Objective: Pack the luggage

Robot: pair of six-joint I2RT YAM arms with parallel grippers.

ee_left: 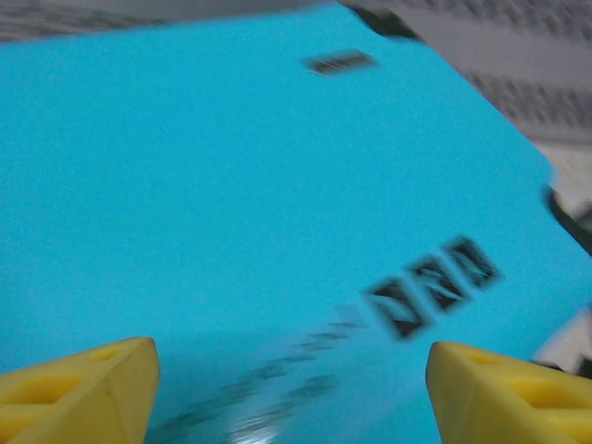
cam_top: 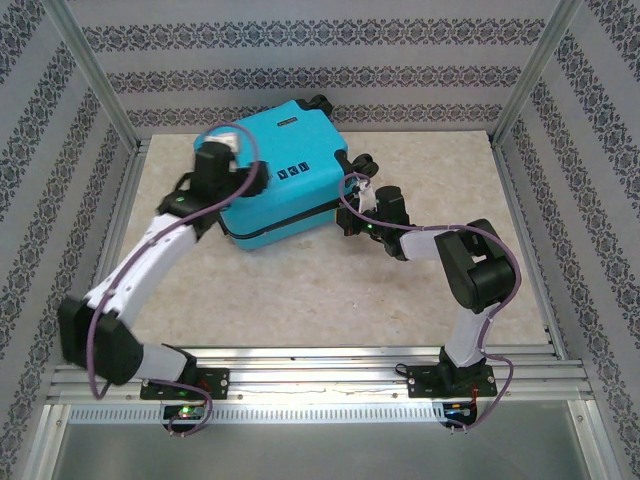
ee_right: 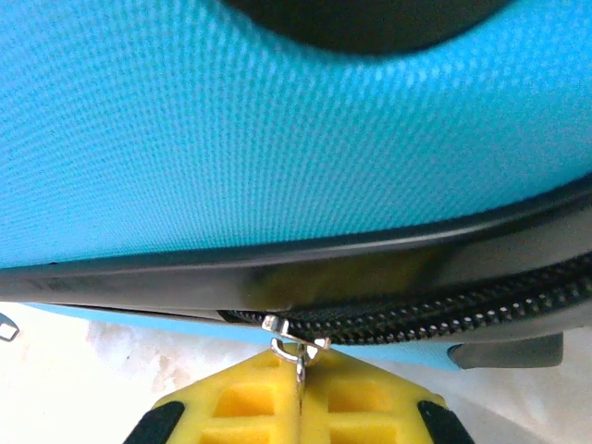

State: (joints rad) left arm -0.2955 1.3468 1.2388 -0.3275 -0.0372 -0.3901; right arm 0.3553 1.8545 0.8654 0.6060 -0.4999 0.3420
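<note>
From the top camera I see the luggage (cam_top: 285, 180) lying closed on the table (cam_top: 300, 300), toward the far side and a little left of centre. The left gripper (cam_top: 218, 150) hangs over its near-left corner. The right gripper (cam_top: 352, 208) sits against its right-hand side, at the seam.

The left wrist camera is smeared (I take it the arm is in motion), yet the two yellow fingers (ee_left: 83, 393) clearly stand wide apart above the turquoise shell, with nothing between them.

On the right wrist camera the jaws are pressed together on the small metal zipper pull (ee_right: 296, 350), right at the black zipper band (ee_right: 444, 310). Teeth show to the right of the slider, but I cannot tell which stretch is already joined.

I judge the step in hand to be running the zip round. To do it well, I would draw the pull along the line of the band, never outward from the shell, since that thin tab could slip from the pads. I would also set the free left gripper down on the lid as a brace, so the case neither slides nor swivels, and slow down at the corner.
</note>
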